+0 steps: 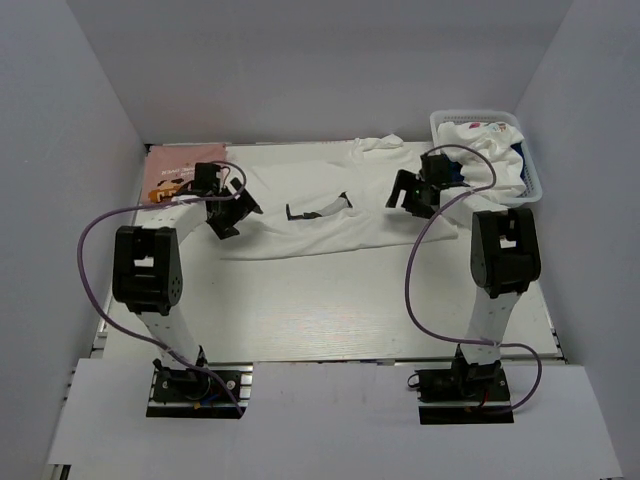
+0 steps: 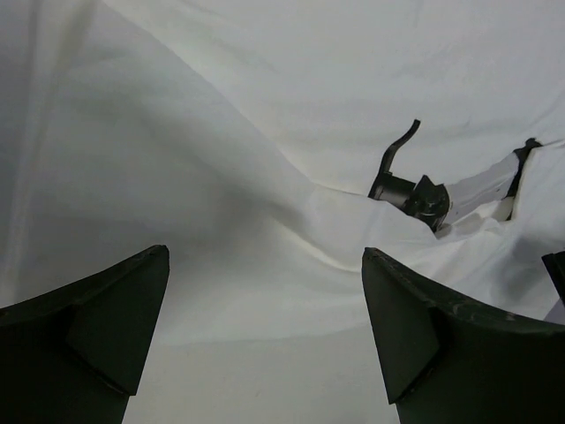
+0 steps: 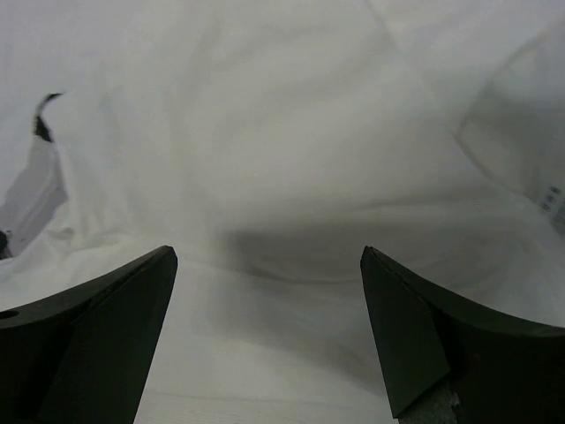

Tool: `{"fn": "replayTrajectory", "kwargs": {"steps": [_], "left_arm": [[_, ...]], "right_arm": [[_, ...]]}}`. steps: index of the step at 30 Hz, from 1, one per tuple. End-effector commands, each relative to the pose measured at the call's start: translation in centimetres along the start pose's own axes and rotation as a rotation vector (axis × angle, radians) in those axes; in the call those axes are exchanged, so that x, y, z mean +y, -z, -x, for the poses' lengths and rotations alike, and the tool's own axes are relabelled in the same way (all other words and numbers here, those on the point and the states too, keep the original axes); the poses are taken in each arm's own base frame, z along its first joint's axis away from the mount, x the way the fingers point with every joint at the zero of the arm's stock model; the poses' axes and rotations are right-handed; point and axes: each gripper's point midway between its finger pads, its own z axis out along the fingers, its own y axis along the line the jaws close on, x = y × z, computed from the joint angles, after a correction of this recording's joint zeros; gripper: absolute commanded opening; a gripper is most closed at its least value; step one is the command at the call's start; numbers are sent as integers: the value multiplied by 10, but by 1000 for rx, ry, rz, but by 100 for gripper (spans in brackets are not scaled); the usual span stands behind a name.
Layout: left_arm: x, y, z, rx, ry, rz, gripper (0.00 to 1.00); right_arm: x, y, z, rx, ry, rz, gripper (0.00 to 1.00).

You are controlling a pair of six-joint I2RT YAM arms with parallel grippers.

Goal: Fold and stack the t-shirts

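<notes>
Large white tee (image 1: 330,235): we see it spread, rumpled, across the far middle of the bench, with one part trailing toward the far-right corner.
Left gripper (image 1: 238,218): over the tee's left edge, jaws wide apart, nothing held.
Right gripper (image 1: 405,203): over the tee's right part, jaws equally wide, also empty.
Other tees: a pink tee (image 1: 170,165) lies at the far-left corner. A white tee with coloured marks (image 1: 487,135) is heaped in the basket (image 1: 536,178) at the far-right corner.
Handling: we judge the cloth light, limp and quick to bunch, so it will sag wherever it is unsupported.
Hold: we would pinch a single layer at each side hem and lift evenly.
</notes>
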Motion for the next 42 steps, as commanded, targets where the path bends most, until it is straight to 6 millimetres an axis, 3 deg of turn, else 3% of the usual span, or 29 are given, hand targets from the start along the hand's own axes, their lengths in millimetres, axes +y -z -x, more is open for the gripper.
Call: {"fn": "replayTrajectory", "kwargs": {"steps": [1,6,7,9,10,11,12,13,14,16,17,18,20,22,23,24,25,27,28,30,31,34,35,36,38,39,40,41,42], "left_arm": [[-23,-18,-9,58,-40,-100,100],[9,-32,-41,164,-32,-23,100],[21,-34,-47,168,-38,19,100],[38,-24,-62,184,-31,59,100],[45,-19,-68,191,-28,84,100],[59,-16,-85,219,-9,109,100],[59,-5,-85,197,-14,102,100],[62,0,-91,199,2,106,100],[77,5,-107,218,20,137,100],[81,21,-108,176,25,141,100],[93,26,-120,187,43,172,100],[104,35,-125,187,54,225,100],[119,53,-136,169,79,274,100],[129,78,-147,175,90,318,100],[132,81,-151,191,92,334,100],[127,86,-143,164,87,324,100],[123,90,-137,138,83,314,100],[99,98,-113,70,73,250,100],[92,99,-103,37,69,234,100],[72,100,-76,-14,37,204,100],[68,99,-67,-31,35,211,100],[54,101,-18,-133,31,253,100],[57,90,-15,-111,32,295,100],[41,90,3,-144,30,266,100],[35,79,17,-156,30,273,100],[31,67,32,-162,39,276,100],[29,61,41,-178,38,286,100],[16,61,60,-217,37,270,100],[18,55,66,-222,37,300,100]], "right_arm": [[-24,7,-4,4,-63,-37,90],[-46,13,-43,77,-126,-76,90],[-49,20,-61,108,-137,-85,90],[-51,26,-75,128,-182,-105,90],[-56,40,-97,147,-190,-125,90],[-56,46,-104,150,-206,-127,90],[-56,51,-112,154,-226,-129,90],[-59,69,-134,158,-229,-135,90],[-61,75,-143,166,-246,-144,90],[-67,96,-171,171,-256,-169,90],[-63,106,-175,163,-260,-164,90],[-70,112,-200,213,-270,-190,90],[-76,126,-224,241,-279,-214,90],[-70,143,-239,269,-275,-191,90],[-71,143,-239,268,-275,-194,90],[-70,146,-238,264,-259,-190,90],[-58,152,-217,195,-230,-148,90],[-60,160,-198,146,-180,-180,90],[-44,168,-158,59,-153,-145,90],[-42,174,-137,10,-96,-168,90],[-32,181,-103,-71,-82,-157,90],[-15,183,-62,-148,-61,-123,90],[-3,179,-45,-156,-58,-94,90],[6,176,-30,-200,-50,-63,90],[12,162,-22,-182,-46,-41,90],[21,158,1,-207,-32,-30,90],[18,144,0,-173,-34,-48,90],[23,146,17,-195,-27,-54,90],[25,137,29,-194,-27,-68,90]]}}
